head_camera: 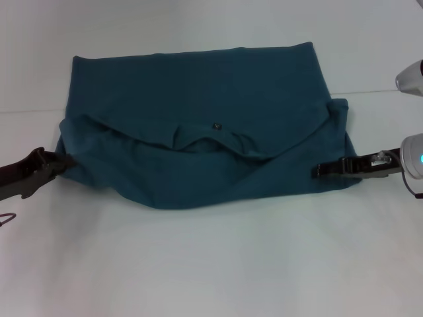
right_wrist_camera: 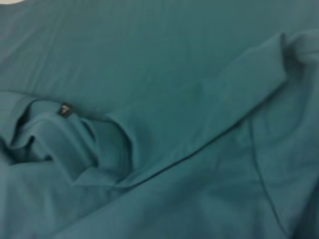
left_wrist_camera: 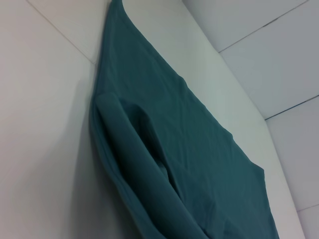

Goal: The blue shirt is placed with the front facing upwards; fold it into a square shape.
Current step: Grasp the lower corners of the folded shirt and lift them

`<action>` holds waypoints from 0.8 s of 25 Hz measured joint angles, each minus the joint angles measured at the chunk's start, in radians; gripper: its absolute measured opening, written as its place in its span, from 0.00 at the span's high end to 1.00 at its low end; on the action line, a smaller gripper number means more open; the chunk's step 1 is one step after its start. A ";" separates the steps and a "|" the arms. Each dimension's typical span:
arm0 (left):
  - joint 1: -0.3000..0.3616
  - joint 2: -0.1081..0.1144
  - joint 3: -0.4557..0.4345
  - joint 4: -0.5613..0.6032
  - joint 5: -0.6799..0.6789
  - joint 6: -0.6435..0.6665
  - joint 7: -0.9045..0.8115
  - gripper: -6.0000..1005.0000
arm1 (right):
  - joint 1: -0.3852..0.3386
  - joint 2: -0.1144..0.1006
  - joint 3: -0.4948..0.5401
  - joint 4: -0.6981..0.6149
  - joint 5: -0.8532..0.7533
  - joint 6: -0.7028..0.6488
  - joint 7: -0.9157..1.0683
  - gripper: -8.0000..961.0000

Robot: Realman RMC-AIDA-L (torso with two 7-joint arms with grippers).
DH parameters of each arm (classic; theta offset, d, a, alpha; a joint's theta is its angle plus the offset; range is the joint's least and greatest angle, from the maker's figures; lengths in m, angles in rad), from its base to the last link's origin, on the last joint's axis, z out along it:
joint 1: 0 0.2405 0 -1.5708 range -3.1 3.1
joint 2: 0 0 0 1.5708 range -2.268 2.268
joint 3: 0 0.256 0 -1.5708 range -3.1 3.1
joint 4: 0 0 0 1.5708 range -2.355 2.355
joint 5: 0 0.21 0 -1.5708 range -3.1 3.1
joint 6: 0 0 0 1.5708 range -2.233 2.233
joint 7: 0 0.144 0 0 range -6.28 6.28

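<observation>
The blue shirt lies across the white table, its collar end doubled over toward me. The ribbed collar with a small dark neck label sags in the middle of the folded layer. My left gripper pinches the shirt's left side edge, and my right gripper is open at the right side edge at about the same height. The left wrist view shows the folded cloth edge, the flat part of the shirt and the table. Close up in the right wrist view are the collar and label. No lettering shows.
The white tabletop extends in front of the shirt and behind it. A seam line in the table runs behind the shirt. White housings of the right arm sit at the right edge.
</observation>
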 joint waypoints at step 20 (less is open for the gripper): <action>0.002 -0.003 -0.012 0.000 0.000 -0.002 0.012 0.96 | -0.007 -0.007 -0.001 0.001 0.038 -0.021 -0.003 0.19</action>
